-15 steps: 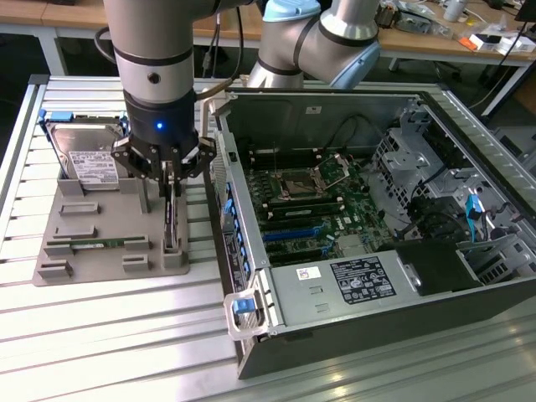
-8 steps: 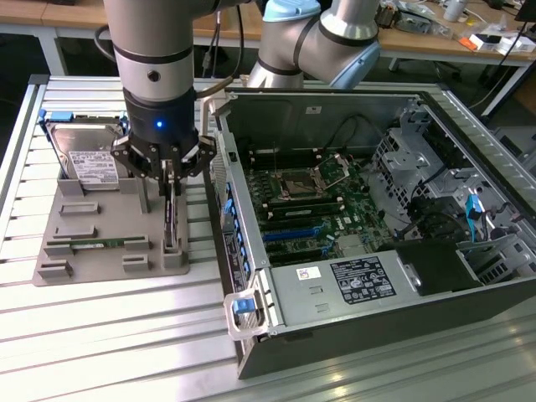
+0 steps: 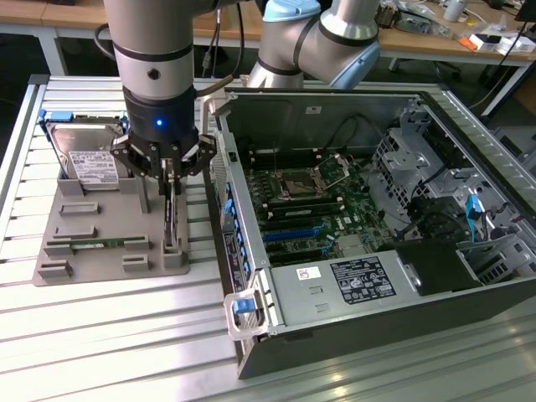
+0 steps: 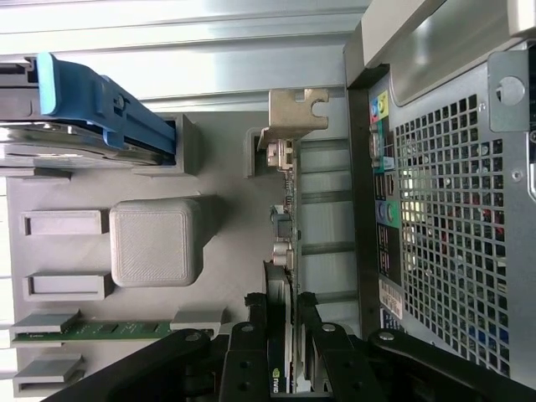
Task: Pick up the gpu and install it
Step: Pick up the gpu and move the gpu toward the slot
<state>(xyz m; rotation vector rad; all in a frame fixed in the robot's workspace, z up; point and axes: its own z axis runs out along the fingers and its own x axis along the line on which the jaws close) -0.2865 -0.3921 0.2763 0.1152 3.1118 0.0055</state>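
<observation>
Grey plastic tray (image 3: 100, 219) on the slatted table holds the gpu (image 3: 171, 219), which stands on edge in its slot, so the card is not yet lifted and nothing of the install is done. I judge the task to be at the grasp: picking up, carrying over and seating the card are all left. In the open case (image 3: 352, 331), on the exterior view's right, the blue slots (image 3: 293, 232) on the board are bare.

The gripper (image 3: 170, 180) hangs straight over the tray with the card's top edge between its fingers. In the wrist view the two black fingers (image 4: 251, 335) lie against either face of the gpu (image 4: 285, 226), pinching it near the end away from the silver bracket (image 4: 297, 111). The card's lower edge sits in the tray's holder, just beside the case's rear wall. A hard drive (image 3: 84, 159) and a green memory stick (image 4: 92, 329) rest in other holders of the tray, apart from the gripper.
</observation>
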